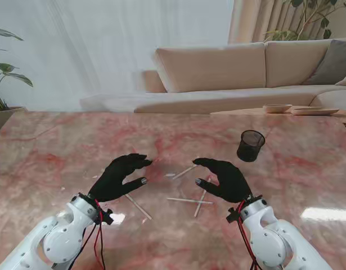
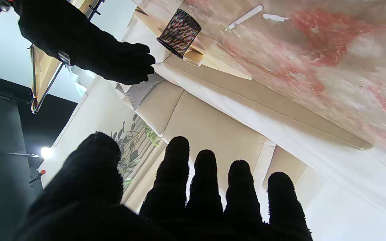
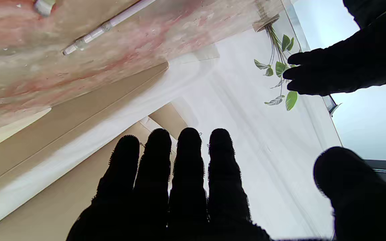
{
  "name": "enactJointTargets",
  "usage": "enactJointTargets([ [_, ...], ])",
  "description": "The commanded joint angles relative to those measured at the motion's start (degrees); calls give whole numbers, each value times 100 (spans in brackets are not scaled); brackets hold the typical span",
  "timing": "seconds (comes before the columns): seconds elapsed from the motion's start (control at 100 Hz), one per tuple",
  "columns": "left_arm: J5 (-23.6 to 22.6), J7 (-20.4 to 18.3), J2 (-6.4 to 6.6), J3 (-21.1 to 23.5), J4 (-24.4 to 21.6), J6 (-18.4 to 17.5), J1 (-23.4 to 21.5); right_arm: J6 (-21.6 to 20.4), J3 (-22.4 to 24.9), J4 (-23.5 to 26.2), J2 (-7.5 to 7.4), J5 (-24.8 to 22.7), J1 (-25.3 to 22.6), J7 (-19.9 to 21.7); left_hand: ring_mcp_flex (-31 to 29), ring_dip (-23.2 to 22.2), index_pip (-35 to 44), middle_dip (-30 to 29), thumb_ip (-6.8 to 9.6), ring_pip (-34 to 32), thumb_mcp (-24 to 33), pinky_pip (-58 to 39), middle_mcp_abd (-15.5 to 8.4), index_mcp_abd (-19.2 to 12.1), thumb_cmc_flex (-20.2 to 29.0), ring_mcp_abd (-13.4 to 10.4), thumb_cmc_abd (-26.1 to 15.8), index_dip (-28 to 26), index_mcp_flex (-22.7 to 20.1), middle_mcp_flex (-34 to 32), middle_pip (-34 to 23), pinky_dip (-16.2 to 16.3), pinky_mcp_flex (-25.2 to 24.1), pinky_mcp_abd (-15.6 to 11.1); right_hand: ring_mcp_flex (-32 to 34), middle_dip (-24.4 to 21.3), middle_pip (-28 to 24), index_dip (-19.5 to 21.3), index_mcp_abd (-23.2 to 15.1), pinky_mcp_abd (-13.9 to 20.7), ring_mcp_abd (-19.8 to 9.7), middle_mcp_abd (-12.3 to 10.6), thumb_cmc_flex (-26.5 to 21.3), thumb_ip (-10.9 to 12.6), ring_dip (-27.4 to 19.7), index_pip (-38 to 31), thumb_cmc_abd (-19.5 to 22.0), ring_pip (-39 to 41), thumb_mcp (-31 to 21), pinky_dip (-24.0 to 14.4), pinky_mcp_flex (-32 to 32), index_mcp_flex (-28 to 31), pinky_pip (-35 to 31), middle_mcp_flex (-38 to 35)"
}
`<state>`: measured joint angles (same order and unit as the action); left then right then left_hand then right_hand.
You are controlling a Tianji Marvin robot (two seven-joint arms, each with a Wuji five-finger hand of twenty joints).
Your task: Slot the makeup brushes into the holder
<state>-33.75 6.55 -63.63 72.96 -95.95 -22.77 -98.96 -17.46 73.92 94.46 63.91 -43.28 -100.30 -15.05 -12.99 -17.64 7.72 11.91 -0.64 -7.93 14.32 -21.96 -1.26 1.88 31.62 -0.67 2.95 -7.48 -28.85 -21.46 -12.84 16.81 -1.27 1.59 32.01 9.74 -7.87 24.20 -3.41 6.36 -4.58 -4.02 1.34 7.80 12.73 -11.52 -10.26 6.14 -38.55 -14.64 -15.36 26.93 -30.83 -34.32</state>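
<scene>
The left robot hand (image 1: 123, 177) hovers over the pink marbled bench (image 1: 60, 146), fingers spread and holding nothing. The right robot hand (image 1: 224, 178) hovers opposite it, also spread and empty, palm turned toward the left one. Between and just nearer than the two hands lie several pale makeup brushes (image 1: 189, 200): one angled between the fingertips, one lying crosswise, one slanted near the right hand, and another by the left hand's wrist. The black mesh holder (image 1: 251, 145) stands on the bench farther away, to the right of the right hand and well apart from the brushes; it looks tilted. A beige sofa (image 1: 234, 67) stands beyond the bench.
</scene>
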Motion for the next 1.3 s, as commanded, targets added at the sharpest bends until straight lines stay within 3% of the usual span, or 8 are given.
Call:
enactJointTargets([
  [0.0, -9, -8, -11, -2, -35, 23, -50, 34, 14, 6, 22, 34, -57, 45, 170, 75, -93, -58, 62, 145, -167, 24, -129, -34, -60, -230, -100, 50, 116, 162, 127, -59, -19, -176, 63, -41, 20, -41, -67, 107, -164, -101, -30, -95, -107, -64, -38, -7, 30, 88, -3, 120, -65, -21],
  [0.44, -148, -476, 100, 292, -439, -45, -341, 71, -11, 108, 45, -134, -293, -269, 87, 56, -47, -39, 45, 109, -58, 13, -102, -33, 90, -248, 52, 29, 64, 104, 89, -84, 17, -246, 102, 16, -3, -20, -95, 9, -126, -101, -212, -145, -68, -133, -94, 17, 67, 46, -27, 197, -152, -72],
  [0.69, -558, -968, 235, 751, -387, -257, -368, 227, -115, 105, 29, -228, -266, -251, 56, 13, 181, 24, -139, 65, 1542, 88, -93, -114, -173, -225, 1320, -103, -53, 35, -1, -138, -19, -282, 170, 72, -49, -1, -91, -104, -93, -85, -521, -212, -26, -192, -158, 53, 153, -38, -77, 273, -267, -174],
  [0.8, -865, -1313, 325, 963, -342, -337, -315, 317, -160, 138, 31, -183, -274, -206, 127, -34, 402, 79, -263, 20, 2263, 580, -69, -171, -189, -215, 1911, -226, -160, 148, -91, -358, 86, -875, 212, 89, -71, 6, -86, -107, -65, -79, -637, -227, -15, -217, -165, 69, 162, -53, -96, 311, -286, -222],
  [0.9, -1309, -1692, 437, 1128, -251, -509, -207, 403, -178, 165, 36, -144, -285, -183, 247, -31, 414, 104, -345, -17, 2662, 841, -118, -230, -196, -279, 2289, -240, -74, 317, -134, -481, 112, -1045, 266, 106, -98, 15, -82, -103, -61, -66, -751, -245, -2, -249, -162, 91, 185, -74, -154, 364, -327, -285],
  [1.05, -1628, -2013, 535, 1234, -5, -696, -22, 537, -203, 162, 38, -82, -282, -120, 373, -12, 521, 115, -483, -79, 3267, 1085, -170, -746, -80, -299, 2808, -305, 85, 433, -161, -470, 98, -1072, 271, 124, -109, 13, -76, -106, -61, -65, -712, -247, 0, -279, -189, 87, -11, -96, -148, 371, -364, -301],
  [1.19, -1865, -1916, 552, 1162, 313, -693, 150, 537, -217, 107, 41, -58, -252, -123, 523, -23, 888, 122, -651, -118, 3834, 1329, -227, -1265, 123, -248, 3262, -494, 220, 467, -180, -305, 54, -994, 275, 128, -111, 2, -84, -99, -66, -64, -606, -315, -1, -291, -239, 86, -276, -96, -153, 376, -370, -310],
  [1.29, -2015, -1737, 558, 967, 652, -683, 367, 540, -226, 39, 58, 2, -216, -166, 483, -95, 1420, 147, -729, -161, 3983, 1211, -240, -1455, 106, -219, 3430, -766, 168, 381, -223, 91, 2, -720, 284, 132, -119, 2, -80, -104, -69, -60, -598, -353, 0, -303, -259, 91, -343, -96, -158, 394, -375, -325],
])
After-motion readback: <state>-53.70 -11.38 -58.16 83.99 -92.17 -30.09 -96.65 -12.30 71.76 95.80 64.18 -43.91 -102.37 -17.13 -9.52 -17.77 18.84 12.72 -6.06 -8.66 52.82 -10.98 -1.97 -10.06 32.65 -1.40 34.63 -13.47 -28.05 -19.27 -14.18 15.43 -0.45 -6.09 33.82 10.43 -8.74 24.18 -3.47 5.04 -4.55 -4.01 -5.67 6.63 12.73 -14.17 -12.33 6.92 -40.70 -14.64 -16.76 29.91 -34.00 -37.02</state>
